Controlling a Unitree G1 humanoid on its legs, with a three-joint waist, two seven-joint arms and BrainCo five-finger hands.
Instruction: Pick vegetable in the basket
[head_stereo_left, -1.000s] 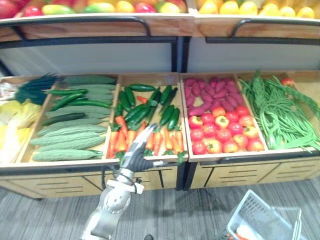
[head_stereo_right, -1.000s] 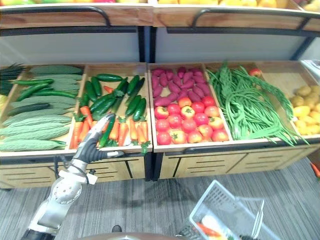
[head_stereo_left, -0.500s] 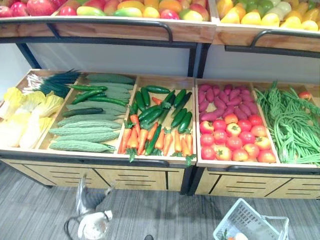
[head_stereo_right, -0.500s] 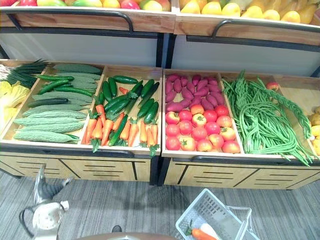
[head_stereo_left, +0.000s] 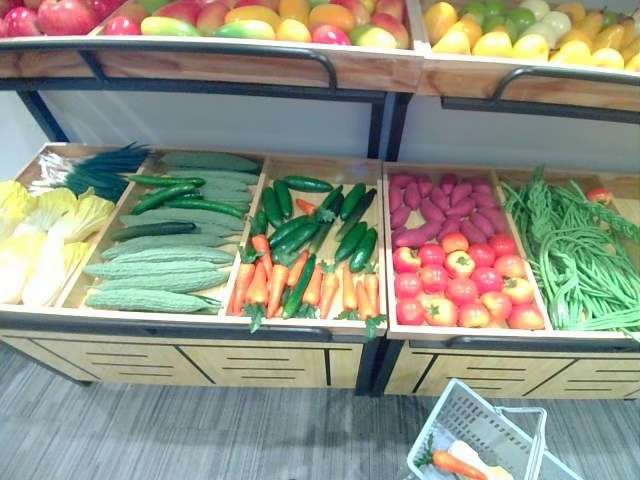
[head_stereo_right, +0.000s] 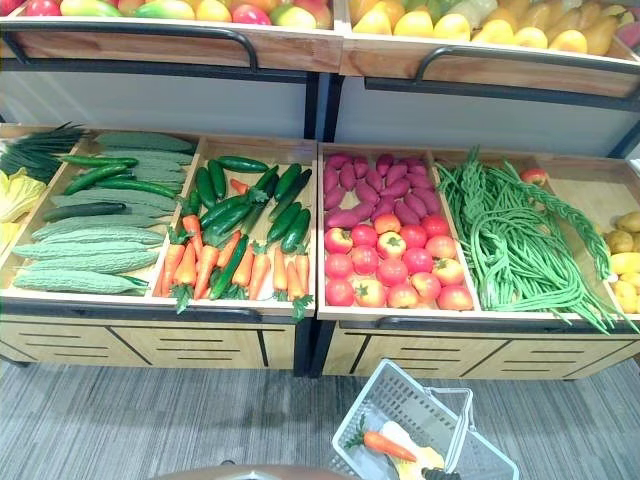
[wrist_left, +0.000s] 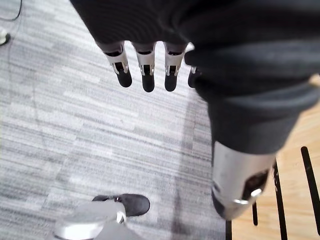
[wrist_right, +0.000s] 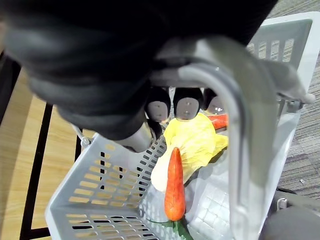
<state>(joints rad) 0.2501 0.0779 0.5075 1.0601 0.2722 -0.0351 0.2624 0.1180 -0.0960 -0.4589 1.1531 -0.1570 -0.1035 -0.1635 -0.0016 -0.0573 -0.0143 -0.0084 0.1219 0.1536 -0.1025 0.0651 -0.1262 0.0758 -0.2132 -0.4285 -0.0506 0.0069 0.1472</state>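
A white-grey plastic basket (head_stereo_right: 365, 408) hangs low at the right, in front of the produce stand. Inside it lie an orange carrot (wrist_right: 174, 187) and a pale yellow leafy vegetable (wrist_right: 197, 142). My right hand (wrist_right: 175, 107) is shut on the basket's grey handle (wrist_right: 235, 100), fingers curled under it. My left hand (wrist_left: 145, 70) hangs over grey floor with straight fingers and nothing in it. The carrots (head_stereo_right: 235, 265) on the stand lie in the second wooden bin, in front of dark green cucumbers (head_stereo_right: 250, 200).
The stand's wooden bins hold bitter gourds (head_stereo_right: 90, 250), purple sweet potatoes (head_stereo_right: 375, 185), tomatoes (head_stereo_right: 395, 270) and long green beans (head_stereo_right: 520, 240). A black rail runs along the bins' front edge. An upper shelf (head_stereo_right: 300, 45) carries fruit. Grey floor lies before the stand.
My left arm has dropped from the carrot bin's front edge down out of the eye views. The camera has shifted, and more of the basket with its carrot shows.
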